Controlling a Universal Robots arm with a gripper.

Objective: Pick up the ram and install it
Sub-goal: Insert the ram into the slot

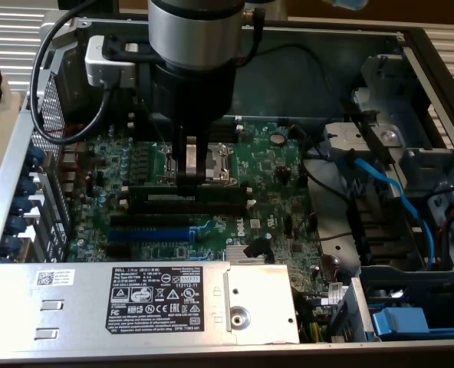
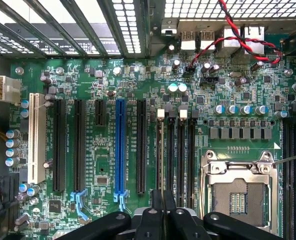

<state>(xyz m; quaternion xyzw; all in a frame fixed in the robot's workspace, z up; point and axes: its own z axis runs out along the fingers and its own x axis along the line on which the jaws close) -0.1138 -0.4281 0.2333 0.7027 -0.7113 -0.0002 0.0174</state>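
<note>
Exterior view is showing one open computer case [image 1: 327,73] holding one green motherboard [image 1: 277,165], one grey power supply [image 1: 166,295] with a printed label along the near edge, and a blue cable [image 1: 392,192] in the bay at the exterior view's right. One arm [image 1: 196,31] is hanging down into the case over the middle of the board. Its gripper [image 1: 189,180] is standing with the fingers drawn narrow, pinching the upper edge of the ram [image 1: 219,192]. The ram is standing on edge, lying lengthwise along the memory slots [image 1: 158,207]. It is sitting just beside the processor socket [image 1: 218,162], on the side towards the blue slot [image 1: 146,232]. Which slot it is over, and whether it is sitting fully down, I cannot tell.

The wrist view is looking straight down on the board. Four memory slots are running side by side next to the one processor socket, whose metal frame is surrounding a bare field of contacts. The one blue slot is lying among black expansion slots [image 2: 141,145], three long and one short. One white slot [image 2: 36,137] is sitting beyond them, away from the socket. One twisted pair of red-and-black wires [image 2: 243,37] is crossing the board's edge. Two fingers [image 2: 156,215] are showing nearly together above the memory slots.
</note>
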